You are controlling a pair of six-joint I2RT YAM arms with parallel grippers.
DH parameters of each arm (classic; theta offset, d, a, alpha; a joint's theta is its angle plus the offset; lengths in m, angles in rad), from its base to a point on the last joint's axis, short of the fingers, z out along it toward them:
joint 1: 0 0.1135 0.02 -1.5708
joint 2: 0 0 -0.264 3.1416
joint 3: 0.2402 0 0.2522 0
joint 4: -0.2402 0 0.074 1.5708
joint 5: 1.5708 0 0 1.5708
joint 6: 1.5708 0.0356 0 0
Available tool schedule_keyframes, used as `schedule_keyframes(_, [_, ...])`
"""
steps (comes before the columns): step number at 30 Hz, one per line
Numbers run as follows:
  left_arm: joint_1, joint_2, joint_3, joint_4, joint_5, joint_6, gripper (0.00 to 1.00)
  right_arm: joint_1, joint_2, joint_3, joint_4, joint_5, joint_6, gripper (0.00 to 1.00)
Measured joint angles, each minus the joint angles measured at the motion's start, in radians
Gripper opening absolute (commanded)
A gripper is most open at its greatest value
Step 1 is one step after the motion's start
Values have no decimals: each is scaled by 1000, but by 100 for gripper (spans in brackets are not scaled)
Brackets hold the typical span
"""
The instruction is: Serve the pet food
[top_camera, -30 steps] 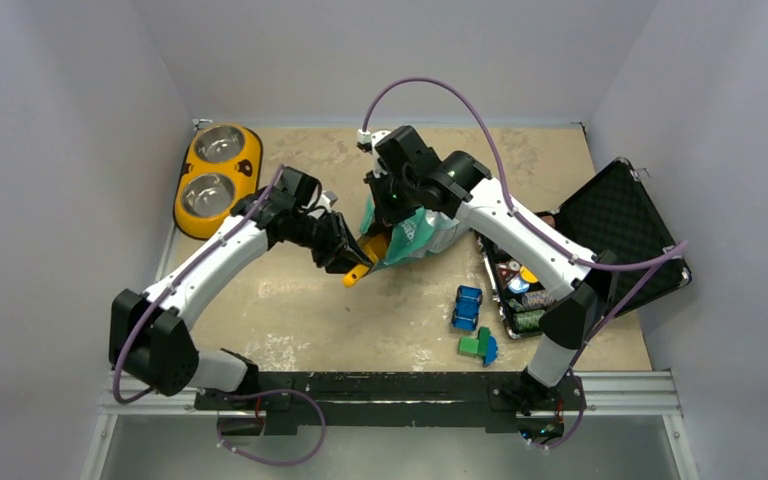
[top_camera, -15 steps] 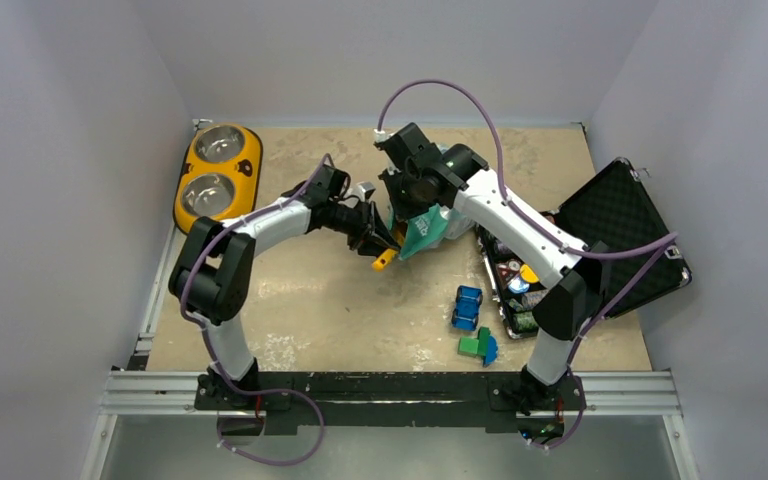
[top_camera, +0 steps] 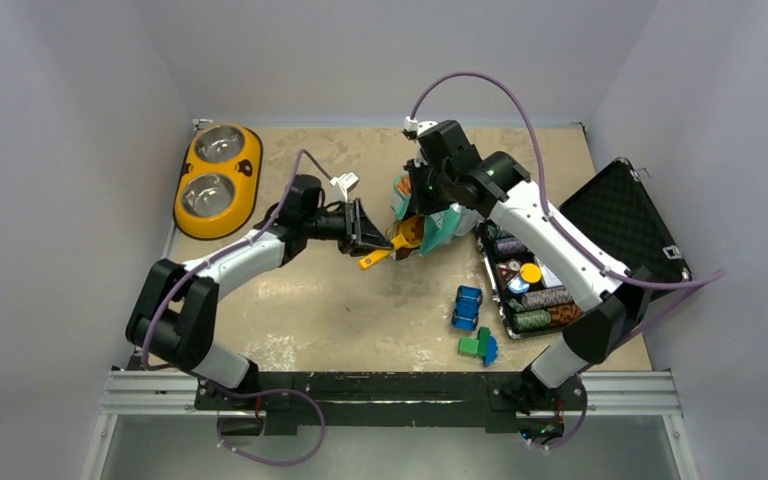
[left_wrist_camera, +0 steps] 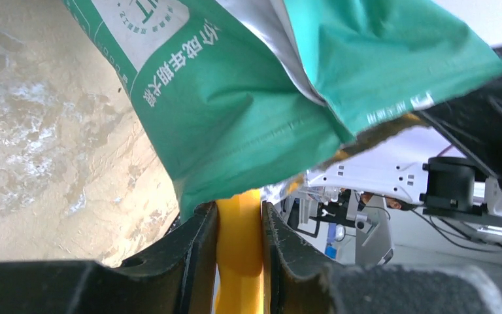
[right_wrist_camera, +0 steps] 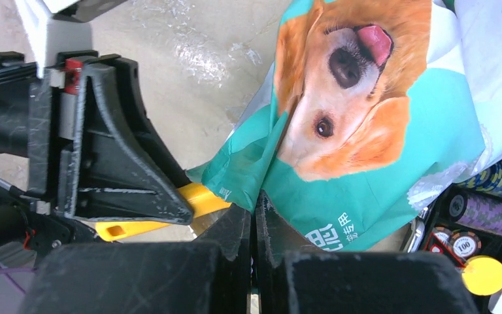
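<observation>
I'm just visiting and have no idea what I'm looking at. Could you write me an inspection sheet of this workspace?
Surface: tan table, scuffed and stained.
Job's things: teal food bag held up; yellow scoop at its mouth; double bowl far left, both cups empty.
Clutter: open chip case with poker chips; blue and green blocks.
Grippers: left gripper shut on scoop handle; right gripper shut on bag edge.
Cables: purple cables looping off both arms.
Surroundings: plain grey walls.
</observation>
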Motion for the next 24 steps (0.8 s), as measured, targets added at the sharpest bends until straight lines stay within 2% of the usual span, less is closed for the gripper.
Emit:
schedule_keyframes(6, [8,-90,-116,84,2,-25,0,-1,-38,-47,10,-11,-5,0])
schedule_keyframes(11, [26,-92,-170,188,4,-125,0,-2,-38,-48,12,-19,-11,0])
schedule_keyframes(16, [37,-119,-186,195,-20,-210,0,-6,-38,-48,14,-22,-13,0])
schedule_keyframes(20, [28,-158,-173,87,-88,-205,0,-6,-38,-48,12,-25,-13,0])
schedule_keyframes(24, [-31,-169,-100,-47,-206,-145,0,-6,-35,-44,11,-25,-7,0])
